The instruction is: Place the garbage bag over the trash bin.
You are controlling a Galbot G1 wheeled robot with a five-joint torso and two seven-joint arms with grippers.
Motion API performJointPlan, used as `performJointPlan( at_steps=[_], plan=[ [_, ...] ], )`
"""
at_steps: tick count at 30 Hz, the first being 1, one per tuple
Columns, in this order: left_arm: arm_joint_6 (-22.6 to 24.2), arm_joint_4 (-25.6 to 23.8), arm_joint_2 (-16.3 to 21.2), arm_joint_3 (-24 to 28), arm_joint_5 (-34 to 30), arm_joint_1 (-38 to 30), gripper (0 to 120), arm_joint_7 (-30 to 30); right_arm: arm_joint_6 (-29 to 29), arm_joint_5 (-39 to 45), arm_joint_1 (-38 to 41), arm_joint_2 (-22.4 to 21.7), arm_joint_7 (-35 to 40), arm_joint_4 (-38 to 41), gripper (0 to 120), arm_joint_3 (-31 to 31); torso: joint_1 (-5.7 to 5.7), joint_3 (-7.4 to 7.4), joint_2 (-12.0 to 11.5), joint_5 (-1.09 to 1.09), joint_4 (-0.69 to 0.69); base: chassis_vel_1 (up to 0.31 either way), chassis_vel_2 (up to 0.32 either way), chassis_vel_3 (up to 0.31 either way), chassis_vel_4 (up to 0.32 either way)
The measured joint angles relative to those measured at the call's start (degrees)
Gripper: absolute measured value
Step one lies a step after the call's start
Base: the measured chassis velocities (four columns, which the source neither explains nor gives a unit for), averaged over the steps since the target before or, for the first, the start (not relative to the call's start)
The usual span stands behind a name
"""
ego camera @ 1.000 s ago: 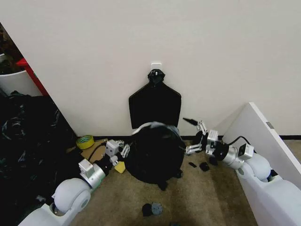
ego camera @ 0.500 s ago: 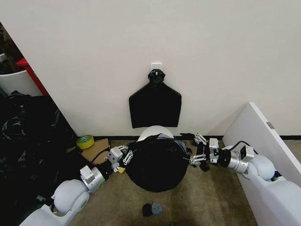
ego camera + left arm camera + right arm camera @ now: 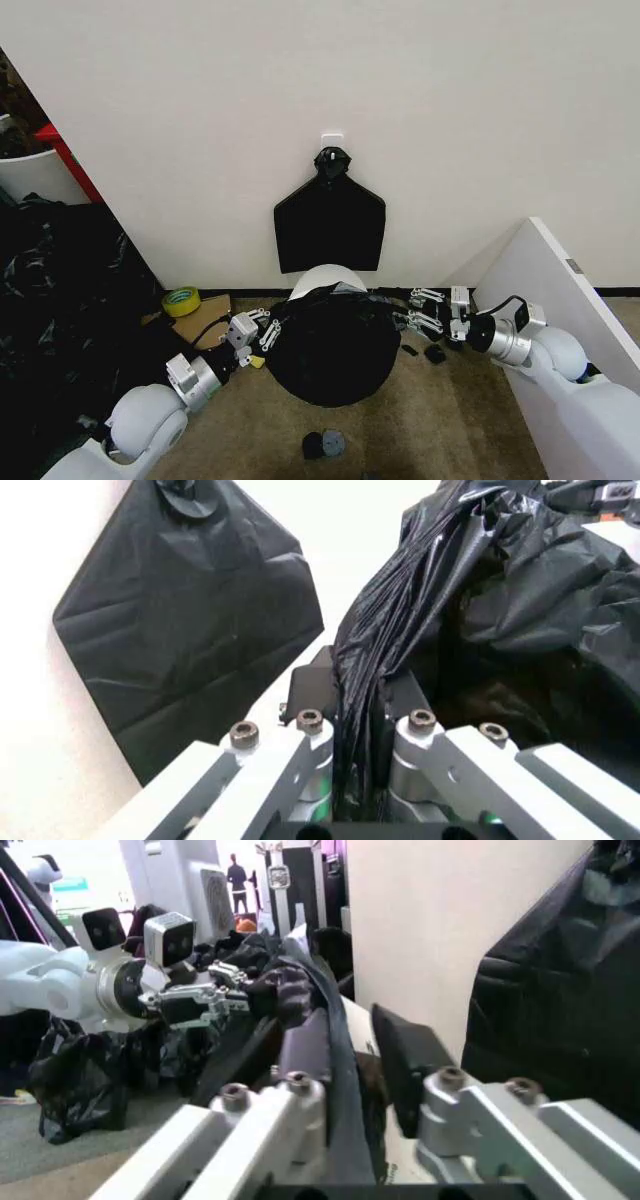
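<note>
The bag (image 3: 330,345) drapes over the bin (image 3: 325,280), whose far rim stays bare. The left claw (image 3: 262,327) pinches its edge and the right claw (image 3: 415,315) is closing on it. Best get both grips firm and stretch the mouth evenly over that rim.

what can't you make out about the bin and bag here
1. Bin walls and base: head view, the bag covers all but a strip of the far rim.
2. Whether the bag's hem sits below the near rim: head view, hidden by the bag's own bulge between the left gripper and right gripper.
3. Bin's inside: left wrist view, blocked by clamped bag folds.
</note>
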Motion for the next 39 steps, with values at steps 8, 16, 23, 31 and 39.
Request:
performJointPlan(
  at_steps=[8, 16, 23, 31, 39],
  plan=[
    [0.02, -0.88, 0.01, -0.41, -0.12, 0.56, 5, 0.14, 0.23, -1.05, -0.1, -0.05, 0.26, -0.04, 0, 0.68, 0.0, 0.0, 0.0, 0.0, -0.01, 0.0, 0.0, 0.0, 0.0],
    [-0.26, -1.79, -0.13, -0.41, -0.23, 1.04, 5, 2.18, 4.0, -1.75, 0.18, 0.71, 6.92, 0.12, 0, -0.87, 0.0, 0.0, 0.0, 0.0, -0.01, 0.0, 0.0, 0.0, 0.0],
    [-1.15, -1.97, -0.3, -0.32, 0.07, 1.49, 5, 6.63, 7.73, -6.55, 0.62, 2.86, 16.43, 0.12, 0, -3.61, 0.0, 0.0, 0.0, 0.0, 0.0, 0.0, 0.0, 0.0, 0.0],
    [-1.3, -1.86, -0.55, -0.63, -1.07, 0.32, 5, 7.58, 10.6, -15.58, 0.45, 4.32, 19.7, -2.53, 0, -3.71, 0.0, 0.0, 0.0, 0.0, -0.01, 0.0, 0.0, 0.0, 0.0],
    [1.36, -0.76, -1.61, -1.25, -8.75, -0.99, 5, 2.79, 16.89, -15.35, -2.21, 6.08, 35.51, 1.49, 16, -3.16, 0.0, 0.0, 0.0, 0.01, 0.0, 0.0, 0.0, 0.0, 0.0]
  ],
)
